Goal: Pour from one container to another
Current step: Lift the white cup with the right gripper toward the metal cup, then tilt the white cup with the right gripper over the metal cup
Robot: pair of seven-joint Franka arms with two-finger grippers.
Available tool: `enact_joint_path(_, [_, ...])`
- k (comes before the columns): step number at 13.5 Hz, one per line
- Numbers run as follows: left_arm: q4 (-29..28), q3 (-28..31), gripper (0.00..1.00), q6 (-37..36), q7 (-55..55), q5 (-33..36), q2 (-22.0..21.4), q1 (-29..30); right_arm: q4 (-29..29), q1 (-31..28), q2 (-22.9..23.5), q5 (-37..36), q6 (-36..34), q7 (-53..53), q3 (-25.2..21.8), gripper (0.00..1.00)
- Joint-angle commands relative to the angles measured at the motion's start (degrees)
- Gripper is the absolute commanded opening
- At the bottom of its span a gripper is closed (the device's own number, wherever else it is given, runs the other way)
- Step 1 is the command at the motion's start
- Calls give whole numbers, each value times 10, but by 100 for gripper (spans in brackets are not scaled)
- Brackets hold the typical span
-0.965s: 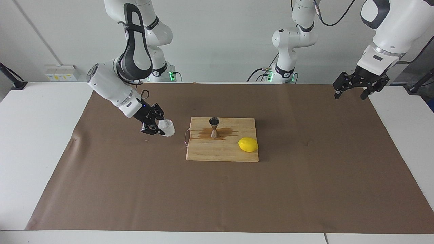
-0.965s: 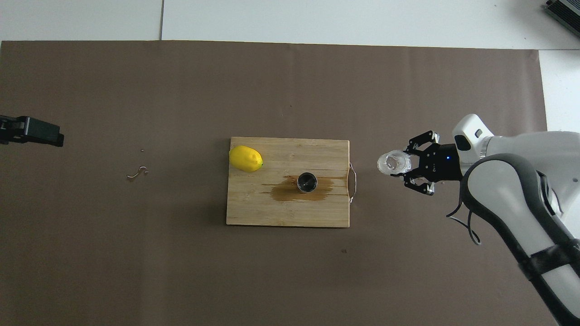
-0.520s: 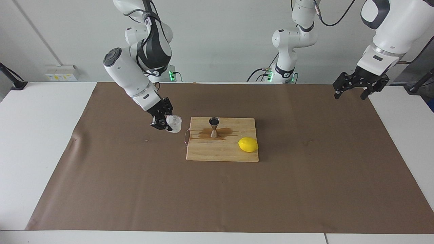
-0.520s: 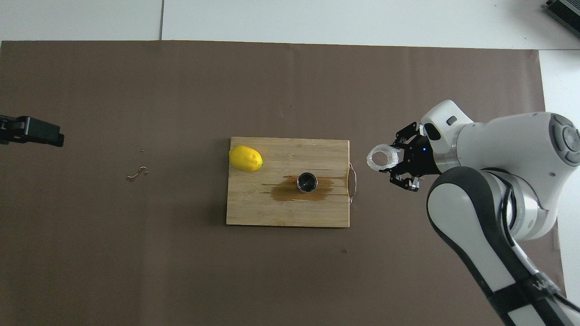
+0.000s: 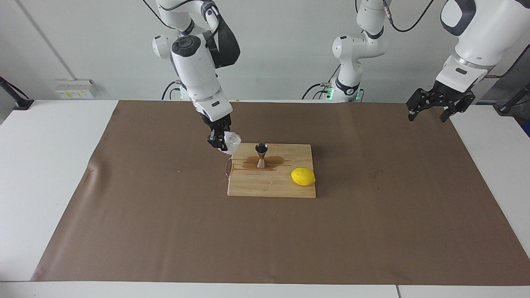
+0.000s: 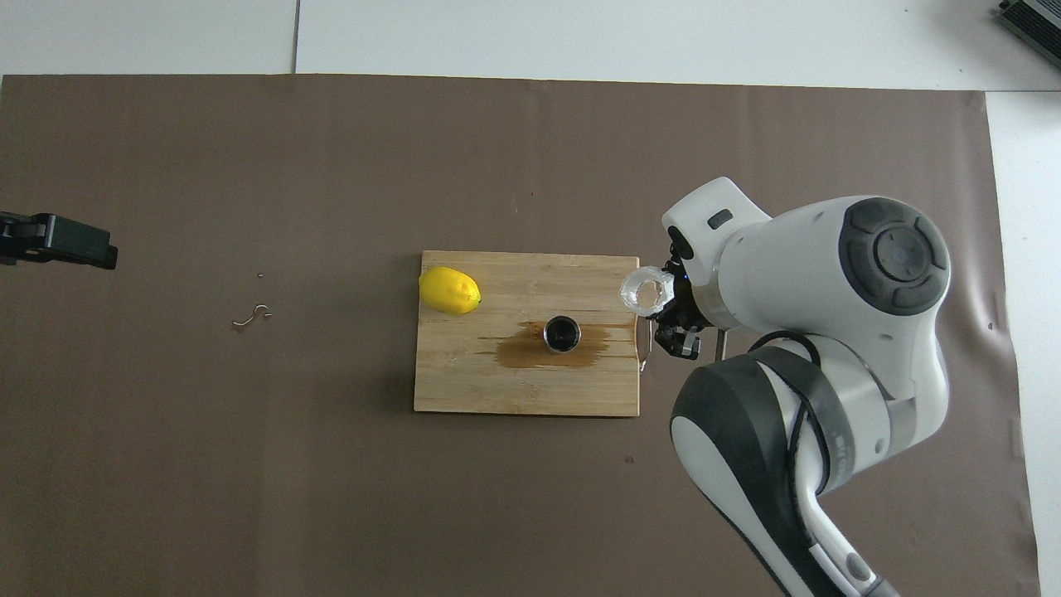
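My right gripper (image 5: pixel 220 144) is shut on the whitish crinkled cup (image 5: pixel 233 141) and holds it in the air over the handle end of the wooden board (image 5: pixel 273 187), beside the jigger. In the overhead view the cup (image 6: pixel 648 291) shows its open mouth at the board's edge (image 6: pixel 514 390), with the right gripper (image 6: pixel 668 320) mostly hidden under the arm. The shiny metal jigger (image 5: pixel 261 155) stands upright on the board in a brown puddle; it also shows in the overhead view (image 6: pixel 562 334). My left gripper (image 5: pixel 427 116) is open and waits over the left arm's end of the table.
A yellow lemon (image 5: pixel 303 176) lies on the board toward the left arm's end, also in the overhead view (image 6: pixel 449 291). A brown spill (image 6: pixel 518 355) spreads around the jigger. A brown paper mat (image 5: pixel 165 231) covers the table. A small curled shiny bit lies on the mat.
My right gripper has lifted the cup and carried it toward the board, from over the mat to over the board's handle edge, nearer the jigger. The left arm has not moved.
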Motion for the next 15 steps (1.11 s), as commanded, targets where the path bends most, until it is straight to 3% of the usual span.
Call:
enact_joint_path(1, [-5, -1, 100, -3, 10, 7, -3, 4, 29, 20, 28, -37, -10, 33, 0, 0])
enact_joint_path(15, [-7, -1, 100, -5, 9, 7, -3, 3, 26, 102, 65, -211, -15, 123, 3, 0])
